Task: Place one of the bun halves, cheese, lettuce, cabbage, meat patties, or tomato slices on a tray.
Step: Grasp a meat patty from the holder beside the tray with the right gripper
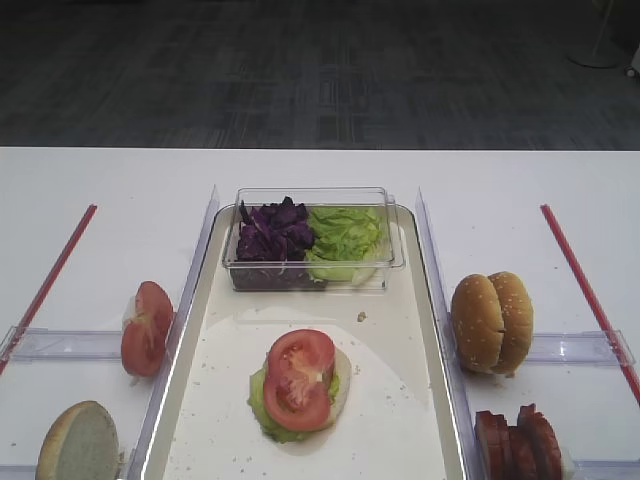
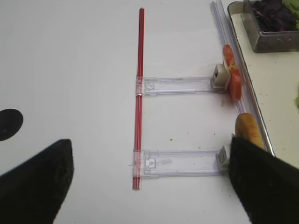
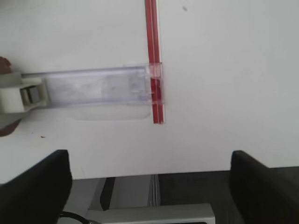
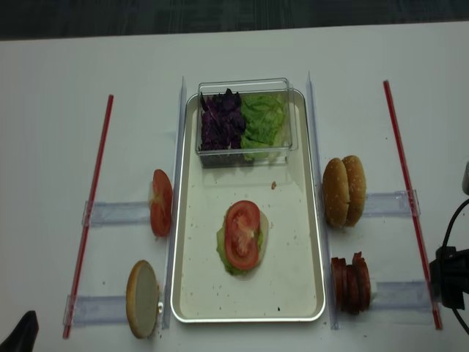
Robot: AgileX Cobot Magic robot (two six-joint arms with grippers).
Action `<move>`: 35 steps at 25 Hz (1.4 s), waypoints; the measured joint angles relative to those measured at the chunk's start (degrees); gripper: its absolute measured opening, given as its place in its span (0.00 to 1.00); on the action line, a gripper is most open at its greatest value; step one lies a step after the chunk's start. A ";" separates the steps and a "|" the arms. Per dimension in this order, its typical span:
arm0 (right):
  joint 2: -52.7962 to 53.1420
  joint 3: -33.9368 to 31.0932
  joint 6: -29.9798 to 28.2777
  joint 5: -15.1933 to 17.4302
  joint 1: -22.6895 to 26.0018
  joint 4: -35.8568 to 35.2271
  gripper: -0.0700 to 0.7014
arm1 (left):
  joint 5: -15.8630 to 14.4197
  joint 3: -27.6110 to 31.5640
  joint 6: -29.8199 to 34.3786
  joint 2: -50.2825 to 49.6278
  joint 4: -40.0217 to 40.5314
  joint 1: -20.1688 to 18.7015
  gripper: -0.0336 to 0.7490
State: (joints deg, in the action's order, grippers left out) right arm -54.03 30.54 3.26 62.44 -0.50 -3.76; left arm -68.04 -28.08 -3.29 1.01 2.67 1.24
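1. A long off-white tray [image 4: 293, 242] with a silvery rim is seen lying in the middle of a white counter [image 4: 51, 110], its length running from the near edge towards the far edge.
2. Near the middle of the tray, a small stack is seen: a pale bun base and lettuce beneath, and a tomato slice [image 4: 242, 235] on top.
3. At the tray's far end a clear plastic tub [image 4: 244, 85] is set, with purple cabbage [image 4: 219, 123] in its left part and green lettuce [image 4: 262, 119] in its right part.
4. Off the tray's left edge, more tomato slices [image 4: 160, 203] are stood on edge, and nearer the counter's front edge a single bun half [image 4: 143, 298] is stood with its pale cut face showing.
5. Off the tray's right edge, two bun halves [image 4: 345, 190] are stood side by side, and nearer the front a row of meat patties [image 4: 350, 283] is stood on edge.
6. Clear plastic holders [image 2: 177, 85] and two red strips [image 2: 139, 93] are laid on the counter on either side.
7. The left gripper [image 2: 149, 186] is held above the counter's left part, its dark fingers spread wide apart with nothing between them.
8. The right gripper [image 3: 149, 186] is held above the counter's right front edge, its fingers likewise wide apart and gripping nothing.
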 joint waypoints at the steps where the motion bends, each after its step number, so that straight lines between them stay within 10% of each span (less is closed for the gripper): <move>1: 0.00 0.74 0.10 0.00 0.00 -0.11 0.99 | 0.00 0.00 0.00 0.00 0.00 0.00 0.83; 19: -1.31 6.18 1.91 1.95 -0.87 -4.18 0.99 | 0.00 0.00 0.00 0.00 0.00 0.00 0.83; 35: -14.32 11.92 24.58 -2.82 -29.98 2.05 0.99 | 0.00 0.00 0.00 0.00 0.00 0.00 0.83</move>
State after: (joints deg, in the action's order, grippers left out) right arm -68.35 42.46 27.84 59.62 -30.48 -1.71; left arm -68.04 -28.08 -3.29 1.01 2.67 1.24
